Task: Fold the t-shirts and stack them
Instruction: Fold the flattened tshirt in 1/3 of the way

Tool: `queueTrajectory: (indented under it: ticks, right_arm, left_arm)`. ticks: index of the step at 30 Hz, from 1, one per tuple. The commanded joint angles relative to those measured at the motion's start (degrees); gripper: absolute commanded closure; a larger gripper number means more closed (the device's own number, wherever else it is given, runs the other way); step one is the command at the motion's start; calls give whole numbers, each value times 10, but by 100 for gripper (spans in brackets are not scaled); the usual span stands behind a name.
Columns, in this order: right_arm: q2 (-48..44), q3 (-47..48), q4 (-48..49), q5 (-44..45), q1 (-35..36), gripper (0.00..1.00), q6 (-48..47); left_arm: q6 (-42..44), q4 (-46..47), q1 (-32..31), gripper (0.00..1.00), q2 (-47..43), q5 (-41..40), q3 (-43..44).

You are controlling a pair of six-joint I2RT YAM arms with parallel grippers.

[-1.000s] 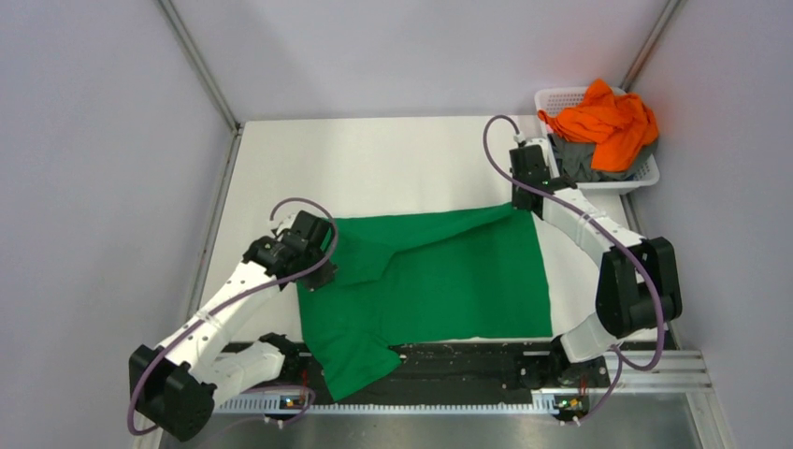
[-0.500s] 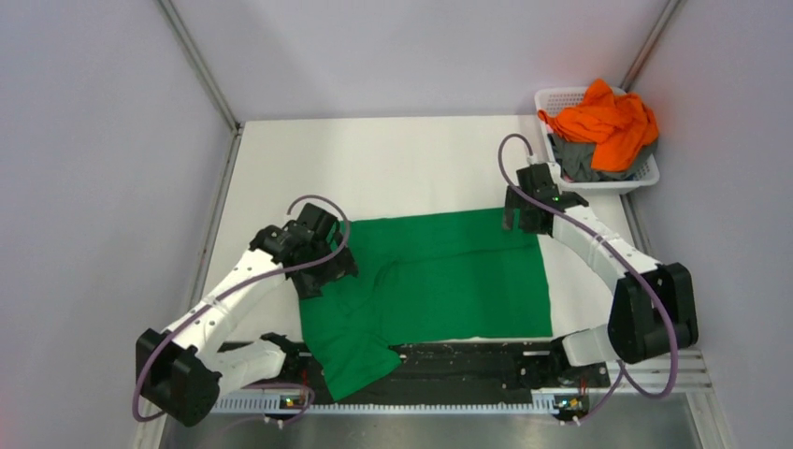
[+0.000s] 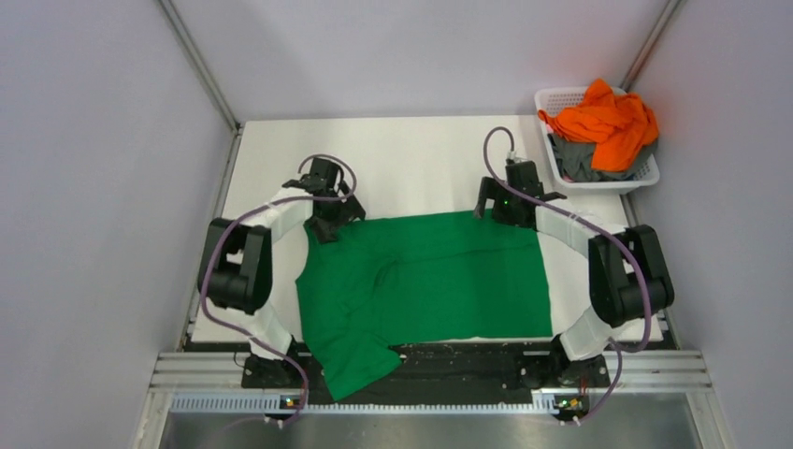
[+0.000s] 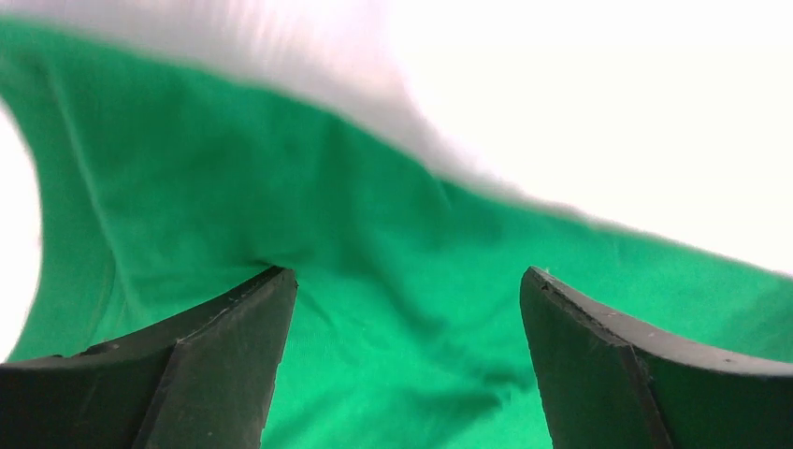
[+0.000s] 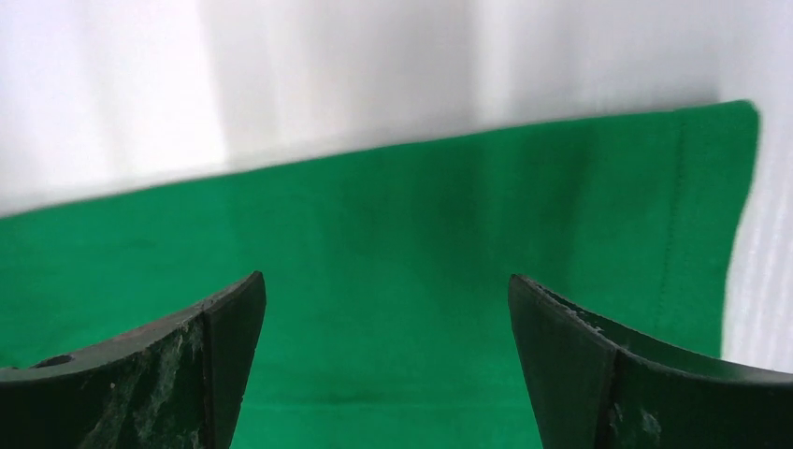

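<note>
A bright green t-shirt lies spread on the white table, with a rumpled fold left of its middle and one sleeve hanging over the near edge. My left gripper hovers over the shirt's far left corner, open and empty. In the left wrist view the gripper shows wrinkled green cloth between its spread fingers. My right gripper is open over the far edge, right of centre. In the right wrist view this gripper shows flat green cloth and the hemmed corner.
A white lattice basket stands at the far right corner, holding an orange t-shirt on top of a grey one. Grey walls enclose the table on three sides. A metal rail with the arm bases runs along the near edge.
Both grippers have opened and let go of the green shirt, which has dropped flat. The left arm has swung toward the shirt's far edge, and the right gripper has moved left.
</note>
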Motion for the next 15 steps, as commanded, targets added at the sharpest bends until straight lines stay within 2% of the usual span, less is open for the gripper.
queueTrajectory:
  ticks: [1, 6, 8, 11, 15]
  right_arm:
    - [48, 11, 64, 26, -5, 1, 29]
    - [99, 13, 61, 62, -18, 1, 52]
    - [126, 23, 57, 60, -29, 1, 64]
    - [164, 54, 49, 50, -43, 2, 83]
    - [211, 105, 43, 49, -58, 2, 113]
  left_arm:
    - [11, 32, 39, 7, 92, 37, 47]
    - [13, 19, 69, 7, 141, 33, 38]
    - [12, 29, 87, 7, 158, 60, 49]
    - [13, 6, 100, 7, 201, 65, 123]
    - [26, -29, 112, 7, 276, 58, 274]
